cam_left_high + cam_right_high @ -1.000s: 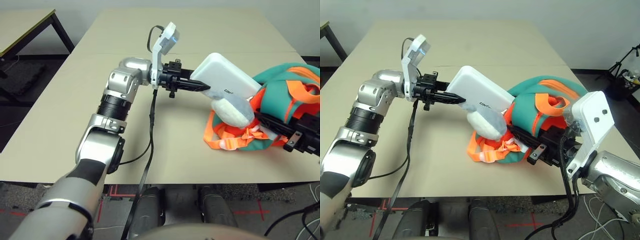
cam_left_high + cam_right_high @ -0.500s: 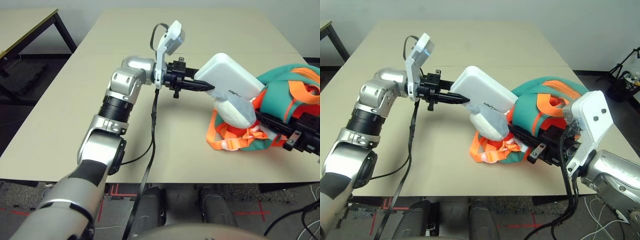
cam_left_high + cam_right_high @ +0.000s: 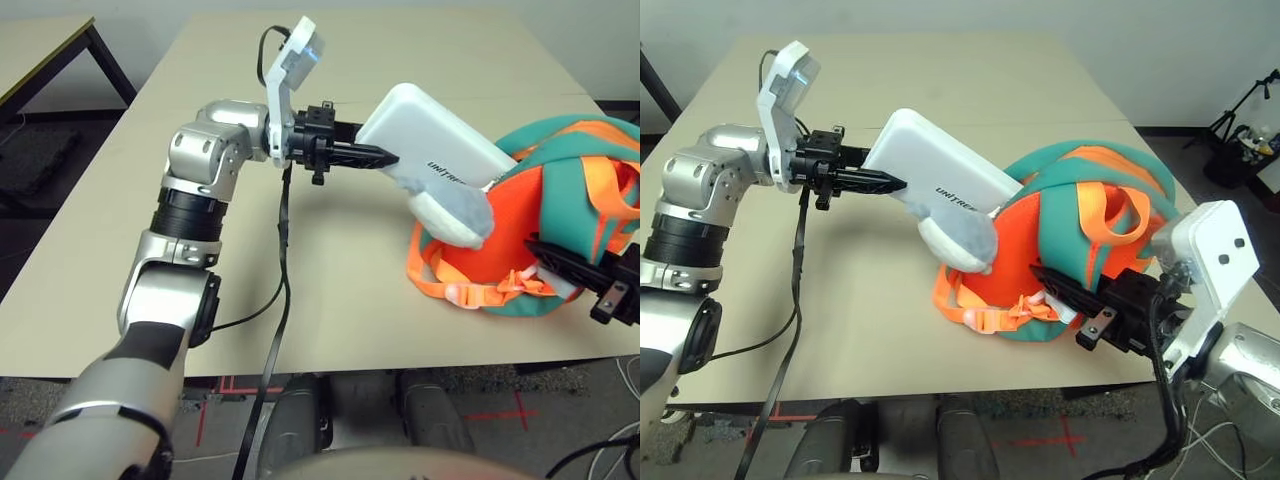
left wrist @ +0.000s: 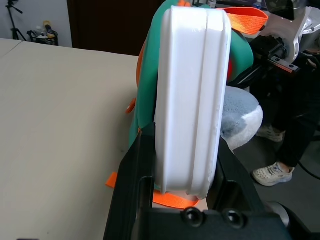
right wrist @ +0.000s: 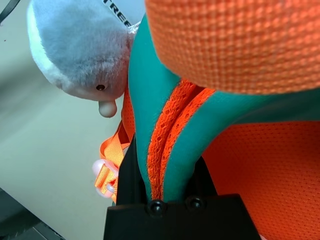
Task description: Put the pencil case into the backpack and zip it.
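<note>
My left gripper (image 3: 385, 160) is shut on one end of the white pencil case (image 3: 432, 146), which it holds above the table. The case's far end reaches into the top of the teal and orange backpack (image 3: 565, 215). In the left wrist view the pencil case (image 4: 192, 95) stands edge-on between both black fingers (image 4: 134, 170). A grey plush charm (image 3: 452, 212) hangs under the case. At the backpack's near side my right gripper (image 3: 1042, 275) is shut on its teal and orange edge (image 5: 170, 145). Orange straps (image 3: 470, 290) lie on the table.
The beige table (image 3: 330, 270) has free room left of the backpack and behind it. A black cable (image 3: 281, 260) hangs from my left wrist to the front edge. Another table (image 3: 40, 45) stands at the far left, and a tripod (image 3: 1238, 112) at the far right.
The camera has shifted. The backpack now stands more upright, with its orange panel facing me. My left gripper still holds the pencil case at the backpack's top.
</note>
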